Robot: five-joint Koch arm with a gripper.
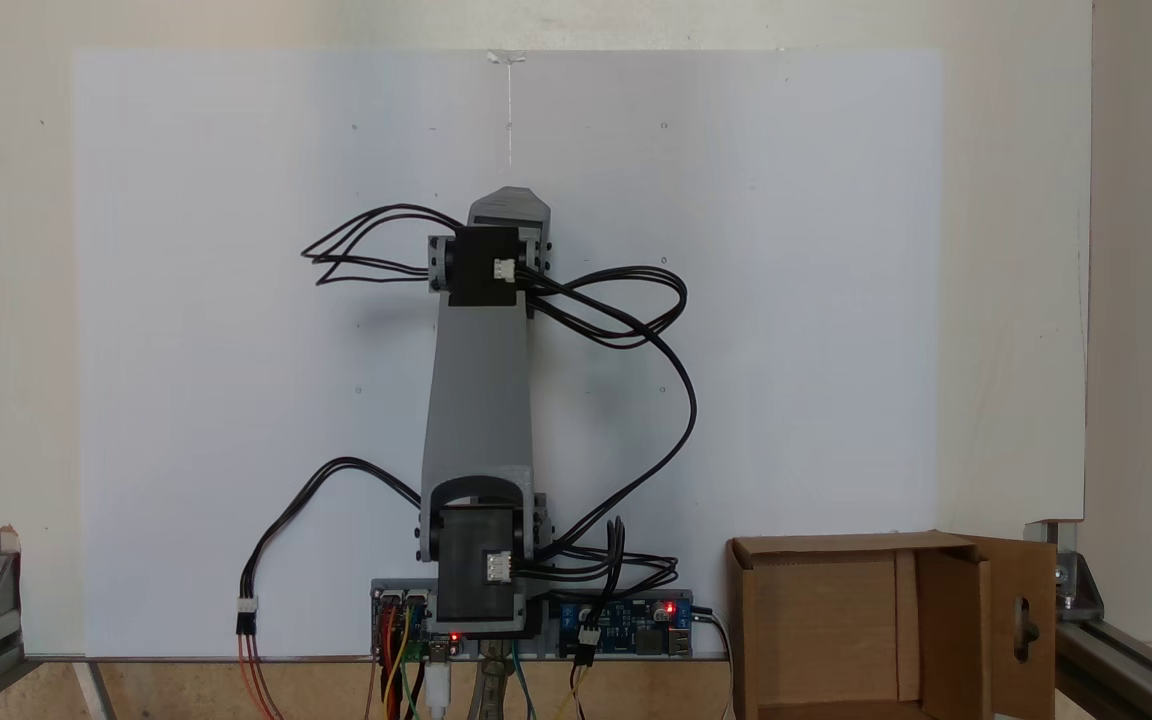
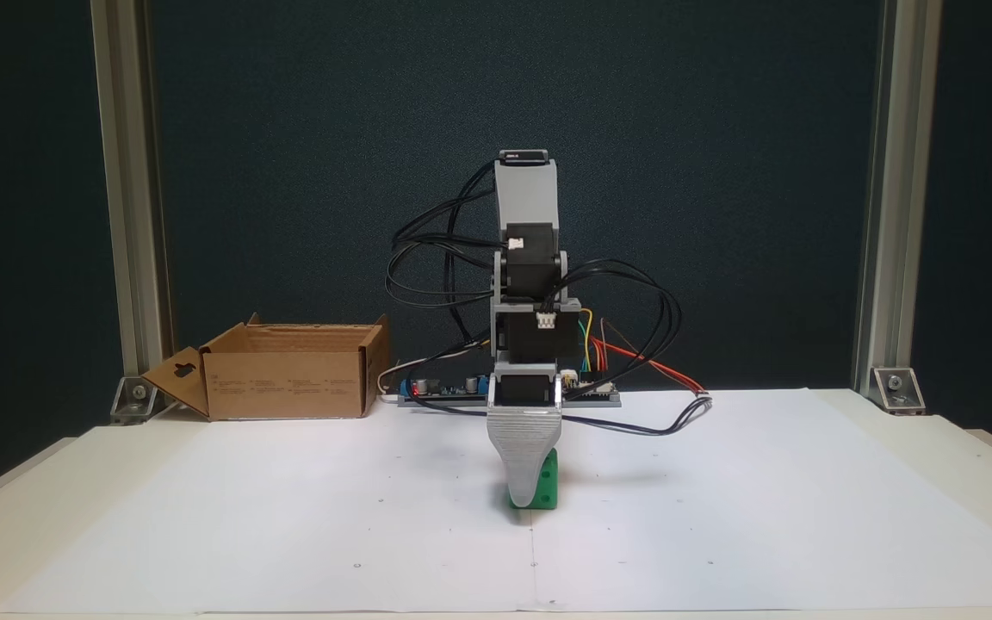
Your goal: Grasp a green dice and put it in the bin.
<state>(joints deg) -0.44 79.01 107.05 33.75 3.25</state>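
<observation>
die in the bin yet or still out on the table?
Out. The green dice sits on the white paper with the gripper lowered in front of it; the bin stands apart, back left in that fixed view.

A: Place type?
B: Lab or hobby robotics bench. Aluminium extrusion frame (image 2: pixel 130 215) bolted at the counter (image 2: pixel 892 430) corners, dark backdrop panel (image 2: pixel 289 129) behind.
A: Anything else?
B: Bare circuit boards (image 1: pixel 626 618) with lit red LEDs, loose jumper wires (image 2: pixel 634 357), white paper sheet (image 2: pixel 289 517) taped down as a work surface.

Green dice (image 2: pixel 548 485) on white sheet; open cardboard bin (image 2: pixel 289 383) well apart
</observation>
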